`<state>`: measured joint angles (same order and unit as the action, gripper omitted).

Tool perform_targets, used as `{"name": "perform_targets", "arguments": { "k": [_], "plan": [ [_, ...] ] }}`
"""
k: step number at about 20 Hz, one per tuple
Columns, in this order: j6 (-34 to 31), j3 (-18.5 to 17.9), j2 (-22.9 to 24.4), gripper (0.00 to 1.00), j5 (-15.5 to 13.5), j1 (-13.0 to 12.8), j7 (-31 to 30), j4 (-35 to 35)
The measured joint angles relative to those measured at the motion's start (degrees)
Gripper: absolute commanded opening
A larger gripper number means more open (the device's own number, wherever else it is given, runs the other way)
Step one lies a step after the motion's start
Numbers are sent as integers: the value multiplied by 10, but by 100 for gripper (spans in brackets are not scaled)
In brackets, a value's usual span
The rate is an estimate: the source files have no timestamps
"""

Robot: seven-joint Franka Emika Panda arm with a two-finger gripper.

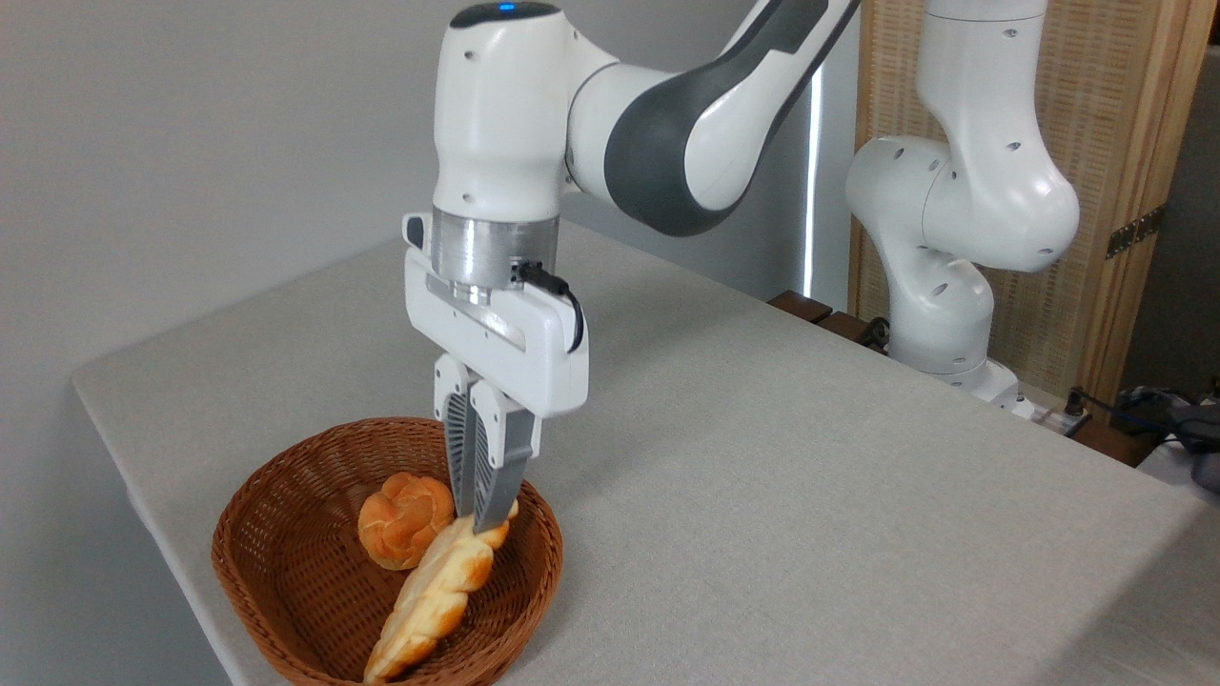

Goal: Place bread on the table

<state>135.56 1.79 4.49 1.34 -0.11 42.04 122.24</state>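
The bread, a long braided pale golden loaf, hangs tilted over the brown wicker basket. Its upper end is pinched in my gripper, which is shut on it. The loaf's lower end points down toward the basket's front rim; I cannot tell whether it still touches the rim. The table has a light grey cloth-like top and spreads wide to the right of the basket.
A small round orange knotted bun lies in the basket just left of the gripper fingers. The basket sits near the table's front left edge. The arm's white base stands at the table's far right, in front of a wooden screen.
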Motion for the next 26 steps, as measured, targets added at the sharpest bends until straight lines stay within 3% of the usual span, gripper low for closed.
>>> {"name": "perform_targets", "arguments": {
  "k": [3,7,13,19,22,23,24,26],
  "plan": [
    [-6,-1,19,20,-19,0,0,-5],
    [-72,-4,58,20,-23,1,0,-5],
    [-181,-4,102,20,-40,1,0,-5],
    [-334,3,119,24,-41,-4,4,-1],
    [-373,6,116,41,-42,-14,12,4],
    [-379,9,113,85,-42,-16,14,5],
    [-381,15,110,95,-42,-18,15,5],
    [-381,19,107,100,-42,-18,15,5]
  ]
}}
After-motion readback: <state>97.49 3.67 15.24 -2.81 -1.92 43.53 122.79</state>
